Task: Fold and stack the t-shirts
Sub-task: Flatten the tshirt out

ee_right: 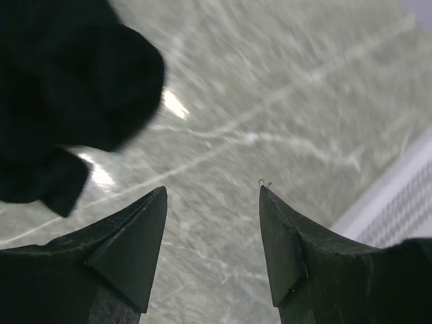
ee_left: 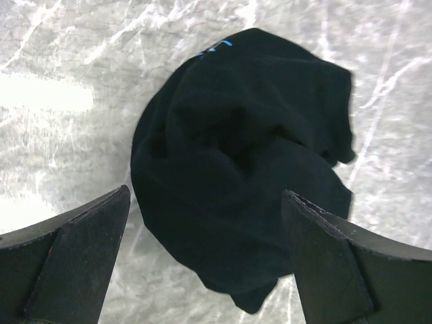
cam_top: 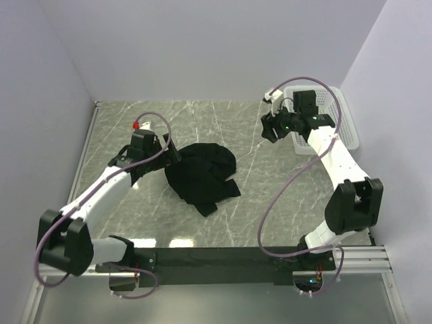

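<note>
The black t-shirt (cam_top: 201,177) is lying bunched in a rounded heap at mid-table (cam_top: 256,202), with no clear long axis, just two flaps trailing off toward 4 and 6 o'clock in the top view. The left gripper (cam_top: 170,156) is sitting right at the heap's 10 o'clock edge, jaws spread wide with nothing between them. Its own camera is looking straight at the cloth, framed between both fingers, with a sliver of light-blue print (ee_left: 214,47) peeking out at the far rim. The right gripper (cam_top: 270,129) is hanging well apart, up by the white basket (cam_top: 345,115), jaws parted and holding nothing, with the shirt off at its 8 o'clock. So the left arm is looking far better placed, the cloth lying at its 4 o'clock.
</note>
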{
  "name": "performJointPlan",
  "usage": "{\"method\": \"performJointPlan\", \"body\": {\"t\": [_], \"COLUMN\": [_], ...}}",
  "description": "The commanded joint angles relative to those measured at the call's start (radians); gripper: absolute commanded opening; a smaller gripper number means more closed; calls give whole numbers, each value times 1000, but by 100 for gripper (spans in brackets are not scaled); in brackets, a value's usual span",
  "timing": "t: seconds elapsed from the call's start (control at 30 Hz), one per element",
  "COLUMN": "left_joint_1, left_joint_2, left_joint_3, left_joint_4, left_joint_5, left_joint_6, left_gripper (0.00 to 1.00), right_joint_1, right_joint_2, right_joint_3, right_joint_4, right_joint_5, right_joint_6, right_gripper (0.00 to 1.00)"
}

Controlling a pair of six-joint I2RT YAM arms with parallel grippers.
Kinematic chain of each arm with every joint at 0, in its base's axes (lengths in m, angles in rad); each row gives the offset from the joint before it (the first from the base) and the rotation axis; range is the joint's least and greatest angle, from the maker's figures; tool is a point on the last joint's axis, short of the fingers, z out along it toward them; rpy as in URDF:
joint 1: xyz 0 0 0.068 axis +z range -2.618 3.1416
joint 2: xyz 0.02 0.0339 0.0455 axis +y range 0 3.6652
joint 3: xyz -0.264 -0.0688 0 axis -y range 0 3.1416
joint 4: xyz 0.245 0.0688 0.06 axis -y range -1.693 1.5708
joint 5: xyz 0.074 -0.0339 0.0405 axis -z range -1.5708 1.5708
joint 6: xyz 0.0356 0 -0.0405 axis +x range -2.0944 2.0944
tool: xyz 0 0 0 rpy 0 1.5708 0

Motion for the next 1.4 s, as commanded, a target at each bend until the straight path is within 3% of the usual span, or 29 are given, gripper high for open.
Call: {"method": "performJointPlan", "body": {"t": [0.0, 0.23, 0.33, 0.43, 0.53, 0.57, 0.6, 0.8, 0.97, 1.37], "left_joint_1": [19, 28, 28, 28, 28, 28, 28, 28, 28, 28], "left_joint_2": [80, 235, 272, 269, 254, 249, 246, 162, 125, 254], "left_joint_3": [72, 170, 173, 158, 164, 170, 179, 314, 524, 1127], "left_joint_4": [10, -2, -13, 19, 66, 74, 77, 137, 163, 260], "left_joint_5": [57, 74, 94, 141, 220, 230, 250, 303, 315, 372], "left_joint_6": [51, 126, 144, 153, 164, 166, 172, 215, 249, 183], "left_gripper": [99, 94, 88, 74, 35, 9, 1, 0, 0, 1], "right_joint_1": [15, 38, 43, 41, 43, 43, 41, 41, 43, 43], "right_joint_2": [-51, -65, -69, -77, -86, -89, -89, -104, -100, -104], "right_joint_3": [-13, -34, -42, -47, -45, -42, -38, -12, -8, 93], "right_joint_4": [-46, -90, -81, -67, -55, -57, -57, -70, -81, -49], "right_joint_5": [-224, -339, -356, -368, -379, -383, -392, -419, -461, -488], "right_joint_6": [-125, -146, -123, -100, -77, -73, -70, -69, -99, -27], "right_gripper": [64, 64, 64, 64, 64, 64, 64, 64, 64, 64]}}
